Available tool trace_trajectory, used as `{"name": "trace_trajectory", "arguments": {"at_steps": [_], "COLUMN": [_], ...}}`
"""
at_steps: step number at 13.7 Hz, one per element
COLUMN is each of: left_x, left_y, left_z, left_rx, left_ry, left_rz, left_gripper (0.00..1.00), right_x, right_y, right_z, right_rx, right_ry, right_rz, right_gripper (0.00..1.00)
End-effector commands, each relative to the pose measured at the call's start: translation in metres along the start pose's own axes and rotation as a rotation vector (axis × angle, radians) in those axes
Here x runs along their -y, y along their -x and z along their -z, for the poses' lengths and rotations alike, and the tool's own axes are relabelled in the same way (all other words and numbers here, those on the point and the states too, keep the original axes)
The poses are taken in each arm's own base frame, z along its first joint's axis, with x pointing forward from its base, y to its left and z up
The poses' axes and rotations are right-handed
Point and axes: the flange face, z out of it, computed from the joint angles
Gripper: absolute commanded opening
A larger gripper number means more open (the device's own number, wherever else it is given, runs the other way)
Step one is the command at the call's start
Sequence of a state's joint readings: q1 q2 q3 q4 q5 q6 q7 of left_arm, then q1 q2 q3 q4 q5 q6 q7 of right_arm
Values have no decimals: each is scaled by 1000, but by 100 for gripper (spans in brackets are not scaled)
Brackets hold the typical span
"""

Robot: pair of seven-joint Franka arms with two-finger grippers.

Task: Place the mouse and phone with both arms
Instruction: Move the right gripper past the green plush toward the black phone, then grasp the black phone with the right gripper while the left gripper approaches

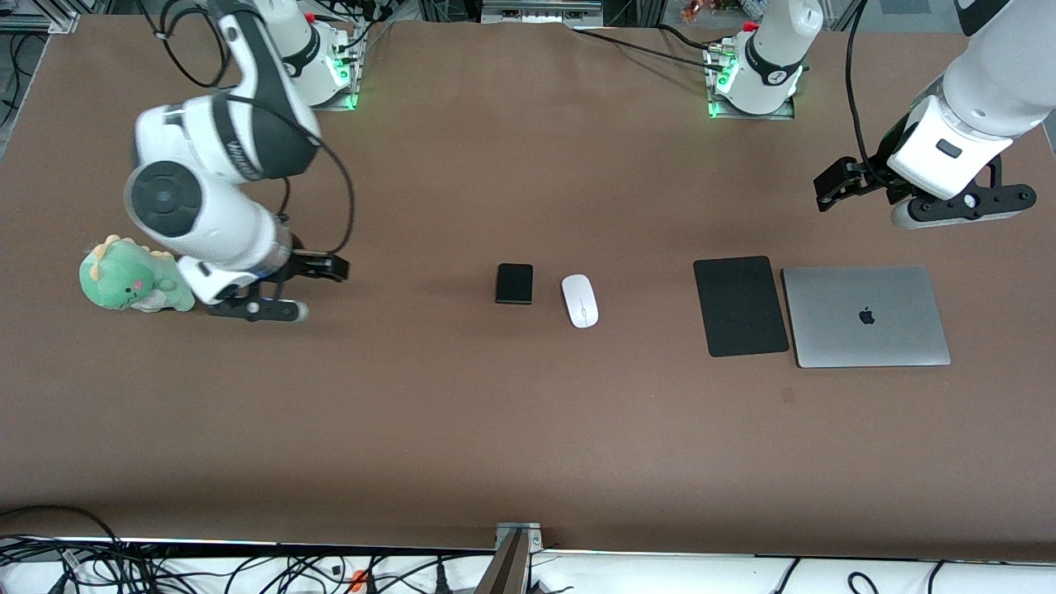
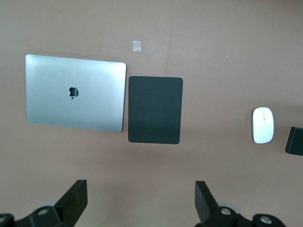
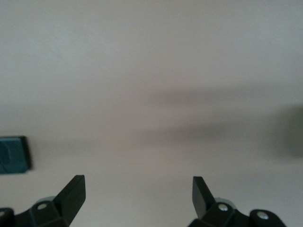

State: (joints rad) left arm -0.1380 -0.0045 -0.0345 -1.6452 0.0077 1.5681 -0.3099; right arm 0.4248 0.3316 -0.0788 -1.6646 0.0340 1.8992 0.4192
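The white mouse (image 1: 580, 300) lies mid-table, with the small black phone (image 1: 514, 283) just beside it toward the right arm's end. Both also show in the left wrist view: the mouse (image 2: 263, 125) and, cut by the frame edge, the phone (image 2: 296, 141). My left gripper (image 1: 827, 187) is open and empty over bare table close to the mouse pad and laptop; its fingers (image 2: 75, 196) stand wide apart. My right gripper (image 1: 334, 267) is open and empty, high over bare table beside a plush toy; in its wrist view the fingers (image 3: 75, 189) frame only table.
A flat black mouse pad (image 1: 740, 305) lies toward the left arm's end from the mouse, with a closed silver laptop (image 1: 866, 316) right beside it. A green plush dinosaur (image 1: 128, 276) sits at the right arm's end. A small tape patch (image 1: 788, 396) lies nearer the front camera.
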Motion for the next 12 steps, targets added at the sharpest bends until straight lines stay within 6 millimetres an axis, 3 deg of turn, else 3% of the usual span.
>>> {"name": "trace_trajectory", "arguments": {"at_steps": [1,8,12], "left_x": [0,-1,-1], "left_y": [-1,-4,-4], "left_z": [1,-3,-3], "left_rx": [-10,-2,-2], "left_ry": [-8,-10,-10], "left_rz": [-16,-16,-16], "left_gripper": [100,100,100], "right_x": [58,184,219], "right_y": [10,54,71], "right_z": [-20,-95,-142], "right_rx": [-61,-146,-177], "right_ry": [-33,-122,-137], "right_rz": [-27,-133,-117], "right_gripper": [100,100,100]}}
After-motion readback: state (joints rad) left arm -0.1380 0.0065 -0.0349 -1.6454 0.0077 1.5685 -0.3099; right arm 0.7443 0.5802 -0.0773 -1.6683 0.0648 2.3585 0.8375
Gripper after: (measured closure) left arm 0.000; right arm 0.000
